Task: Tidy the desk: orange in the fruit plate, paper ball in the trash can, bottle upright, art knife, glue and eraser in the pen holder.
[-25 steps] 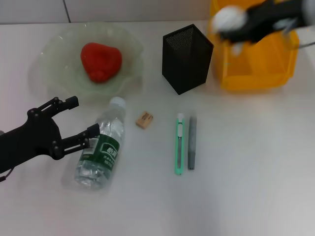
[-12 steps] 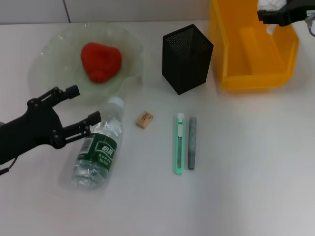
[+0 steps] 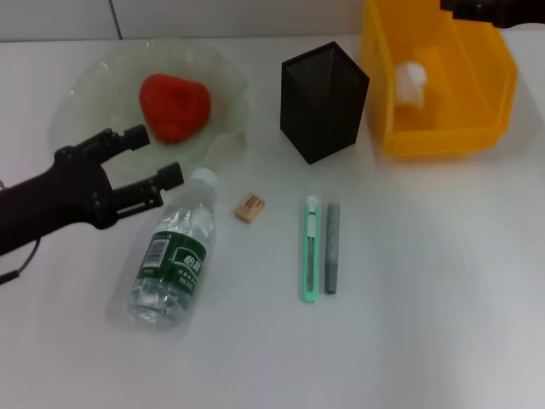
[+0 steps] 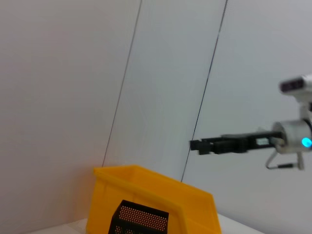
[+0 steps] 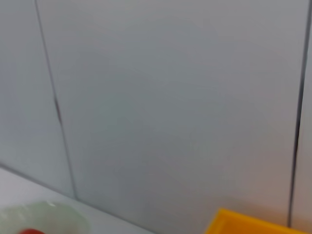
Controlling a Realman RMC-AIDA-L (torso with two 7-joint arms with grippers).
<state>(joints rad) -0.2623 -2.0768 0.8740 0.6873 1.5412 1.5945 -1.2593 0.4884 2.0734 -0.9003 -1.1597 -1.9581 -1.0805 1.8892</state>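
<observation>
A clear water bottle (image 3: 170, 256) with a green label lies on its side on the table. My left gripper (image 3: 157, 155) is open and empty, just left of the bottle's cap and in front of the green fruit plate (image 3: 94, 85). The plate holds the red-orange fruit (image 3: 174, 104). The white paper ball (image 3: 410, 83) is inside the yellow bin (image 3: 443, 136). My right gripper (image 3: 477, 8) is open above the bin's far edge; it also shows in the left wrist view (image 4: 214, 145). The tan eraser (image 3: 249, 207), green art knife (image 3: 309, 249) and grey glue stick (image 3: 331, 247) lie in front of the black mesh pen holder (image 3: 324, 100).
The white tabletop (image 3: 443, 298) spreads to the front and right of the knife and glue stick. A grey wall runs behind the table. The pen holder stands close to the left of the yellow bin.
The right gripper moved back and right over the bin, and the paper ball left it and now lies in the bin. The left gripper moved up and right, toward the bottle's cap.
</observation>
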